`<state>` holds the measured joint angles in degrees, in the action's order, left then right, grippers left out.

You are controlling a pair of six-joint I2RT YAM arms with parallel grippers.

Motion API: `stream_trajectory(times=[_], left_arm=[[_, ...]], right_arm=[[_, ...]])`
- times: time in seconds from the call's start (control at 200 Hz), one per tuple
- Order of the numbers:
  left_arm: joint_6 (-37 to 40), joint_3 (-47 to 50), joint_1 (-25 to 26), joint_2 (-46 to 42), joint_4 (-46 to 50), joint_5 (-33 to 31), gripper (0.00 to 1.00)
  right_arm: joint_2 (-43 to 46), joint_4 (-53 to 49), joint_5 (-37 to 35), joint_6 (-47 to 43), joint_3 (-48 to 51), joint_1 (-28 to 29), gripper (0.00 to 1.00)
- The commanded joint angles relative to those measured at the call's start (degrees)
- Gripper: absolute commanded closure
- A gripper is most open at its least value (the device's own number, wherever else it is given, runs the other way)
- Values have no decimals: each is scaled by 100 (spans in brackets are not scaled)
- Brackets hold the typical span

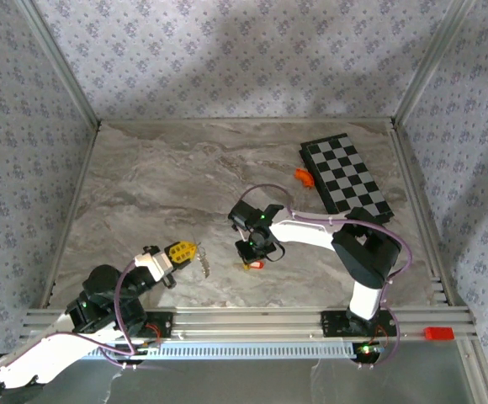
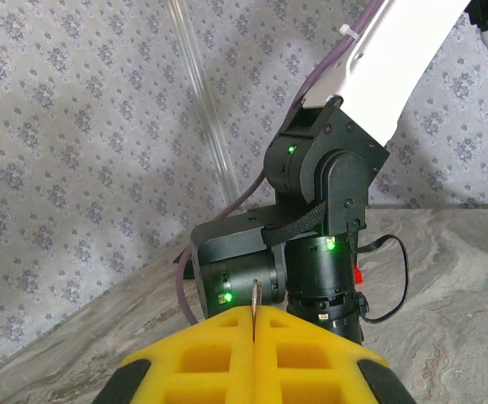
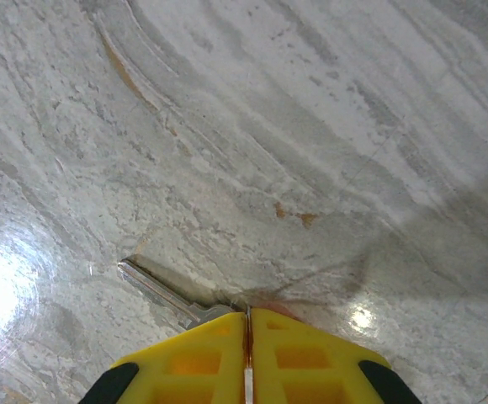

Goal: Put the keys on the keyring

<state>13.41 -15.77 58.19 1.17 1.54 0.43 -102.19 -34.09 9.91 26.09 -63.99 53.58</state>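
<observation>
1. Right gripper: yellow fingers slightly open, not yet pinching a key at its head end.
2. Key blade lies flat on the surface. Its long axis runs diagonally, with the tip pointing forward-left, away from the fingertips.
3. Left gripper: clamped on a thin silvery edge, seemingly the keyring, which hangs just past its tips.
4. Beneath both: glossy, grey-veined marble table.
5. Beyond: floral-papered walls.
</observation>
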Motion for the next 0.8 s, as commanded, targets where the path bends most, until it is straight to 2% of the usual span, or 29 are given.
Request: stream_trajectory(times=[0.0,0.31,0.43,0.63,0.795], left_arm=[[-59,-36,34,-82,-154,56,100],[-54,-42,34,-82,-151,55,100],[-59,-32,30,-77,-151,54,100],[-48,-23,34,-6,-265,108,100],[-77,-168,34,380,-393,443,100]], right_arm=[[88,-62,63,-31,44,-50,90],[155,104,125,-61,110,-69,97],[453,302,133,-249,237,-76,100],[1756,1036,88,-1073,727,-53,100],[3211,1719,551,-2038,1126,46,100]])
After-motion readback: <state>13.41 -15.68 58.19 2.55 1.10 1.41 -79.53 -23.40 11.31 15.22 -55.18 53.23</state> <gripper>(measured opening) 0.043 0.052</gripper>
